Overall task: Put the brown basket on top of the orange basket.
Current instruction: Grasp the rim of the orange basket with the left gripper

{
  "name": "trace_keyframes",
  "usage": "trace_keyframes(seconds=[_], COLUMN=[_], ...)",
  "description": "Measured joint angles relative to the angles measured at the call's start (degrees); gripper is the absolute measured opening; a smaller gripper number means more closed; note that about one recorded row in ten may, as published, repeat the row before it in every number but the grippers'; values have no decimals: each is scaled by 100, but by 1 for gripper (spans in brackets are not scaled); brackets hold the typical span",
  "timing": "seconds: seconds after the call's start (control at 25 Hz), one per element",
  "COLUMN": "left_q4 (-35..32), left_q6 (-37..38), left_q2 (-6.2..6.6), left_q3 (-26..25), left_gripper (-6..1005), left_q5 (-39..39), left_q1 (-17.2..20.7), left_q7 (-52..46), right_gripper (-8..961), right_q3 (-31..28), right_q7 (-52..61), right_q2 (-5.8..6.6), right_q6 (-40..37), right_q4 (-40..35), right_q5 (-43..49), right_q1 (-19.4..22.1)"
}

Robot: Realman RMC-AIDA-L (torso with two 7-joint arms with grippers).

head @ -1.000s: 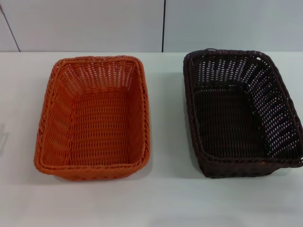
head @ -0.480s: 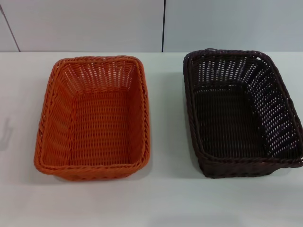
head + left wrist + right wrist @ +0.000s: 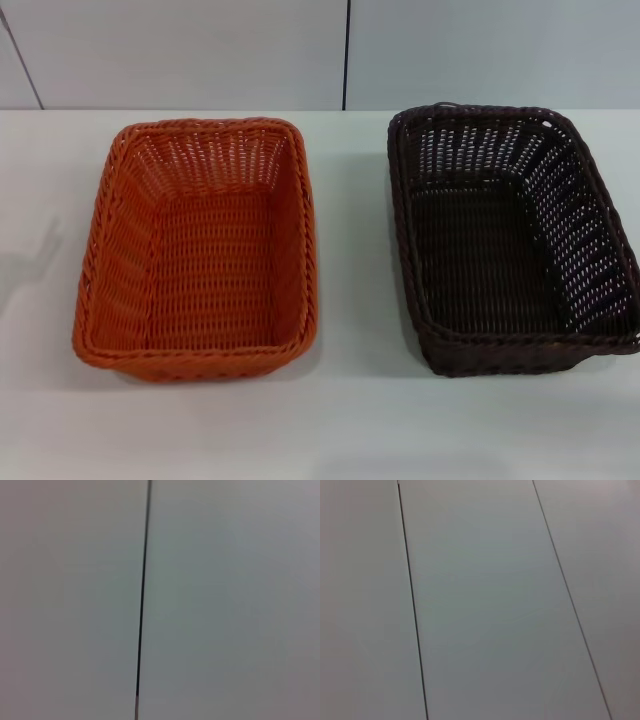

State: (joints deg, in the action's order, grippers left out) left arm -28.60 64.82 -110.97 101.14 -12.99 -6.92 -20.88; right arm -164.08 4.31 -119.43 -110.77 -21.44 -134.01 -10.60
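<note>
The orange basket (image 3: 195,250) sits on the white table (image 3: 350,420) at the left in the head view, empty, long side running away from me. The brown basket (image 3: 510,240) sits to its right, also empty, with a gap of bare table between them. Neither gripper shows in the head view. Both wrist views show only pale wall panels with dark seams (image 3: 142,600) (image 3: 412,600); no fingers and no basket appear in them.
A pale panelled wall (image 3: 200,50) with a dark vertical seam (image 3: 347,55) stands behind the table's far edge. A faint shadow (image 3: 25,265) lies on the table at the left edge.
The baskets have not moved. The faint shadow on the table at the left edge has grown and shifted inward.
</note>
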Motion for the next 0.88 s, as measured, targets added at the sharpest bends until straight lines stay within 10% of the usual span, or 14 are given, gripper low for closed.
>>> trace_keyframes(seconds=[0.16,0.2,0.44,0.88], left_q4=[-1571,-2756,-3961,-4377], left_q6=[-1449,-2895,-4608,-4996], left_q2=[-23,-60,76,-116], left_q3=[-784,-1063,-1018,-1168], left_gripper=[800,800,801,801], left_q5=[1055,1895,3202,4062], left_q1=[374,549,568,557], left_q7=[108,-210,-1763,-2546], right_gripper=[824,823,823,823], right_q3=[56,58,60,57], right_q7=[2,2,17,35], right_q2=[2,2,10,24], right_q6=[90,99,129,290], right_q4=[-1,-1,1,67], right_q5=[15,15,15,15], right_q1=[-39,-49,-54,-80])
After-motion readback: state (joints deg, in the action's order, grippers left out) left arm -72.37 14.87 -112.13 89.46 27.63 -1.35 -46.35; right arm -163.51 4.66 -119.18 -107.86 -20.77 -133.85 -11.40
